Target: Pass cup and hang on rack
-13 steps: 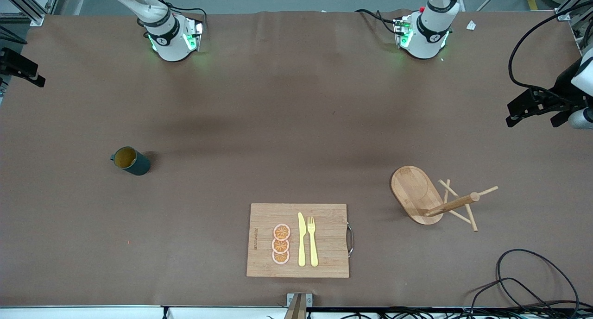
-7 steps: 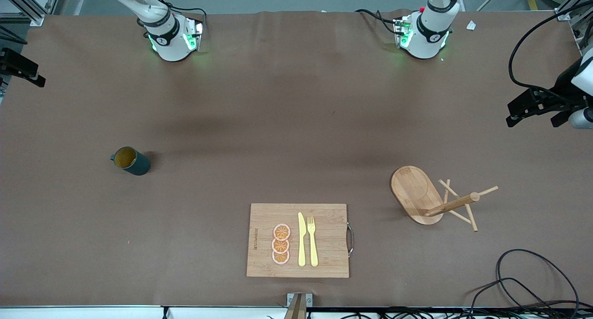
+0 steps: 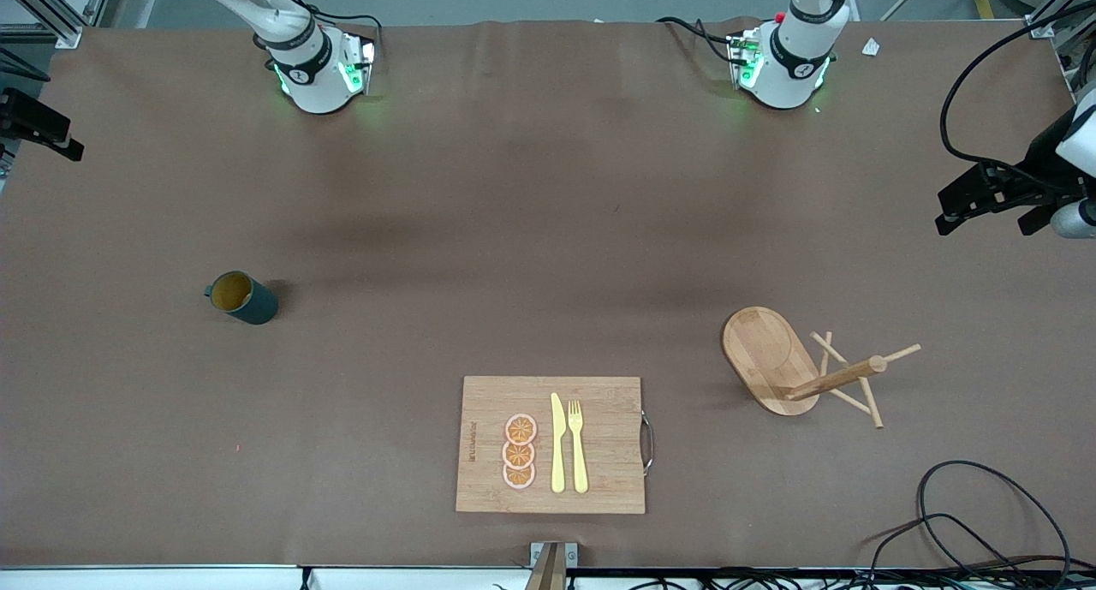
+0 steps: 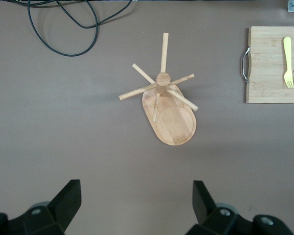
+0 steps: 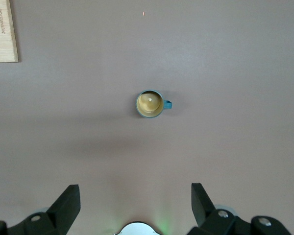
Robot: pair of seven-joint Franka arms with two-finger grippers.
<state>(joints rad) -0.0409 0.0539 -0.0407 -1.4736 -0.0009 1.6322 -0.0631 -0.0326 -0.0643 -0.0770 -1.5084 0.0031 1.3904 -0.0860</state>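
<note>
The dark teal cup (image 3: 242, 297) stands upright on the table toward the right arm's end, its yellowish inside showing; it also shows in the right wrist view (image 5: 150, 104). The wooden rack (image 3: 768, 360) stands toward the left arm's end, with its pegs spread round the post; it also shows in the left wrist view (image 4: 169, 105). My left gripper (image 4: 136, 200) is open and empty, high over bare table. My right gripper (image 5: 135, 200) is open and empty, high over bare table. Both hands show in the front view.
A rectangular cutting board (image 3: 608, 487) with a yellow knife, a fork and orange slices lies near the front edge. Black cables (image 3: 967, 521) lie near the rack's corner of the table. My black left gripper (image 3: 993, 196) hangs over the left arm's end.
</note>
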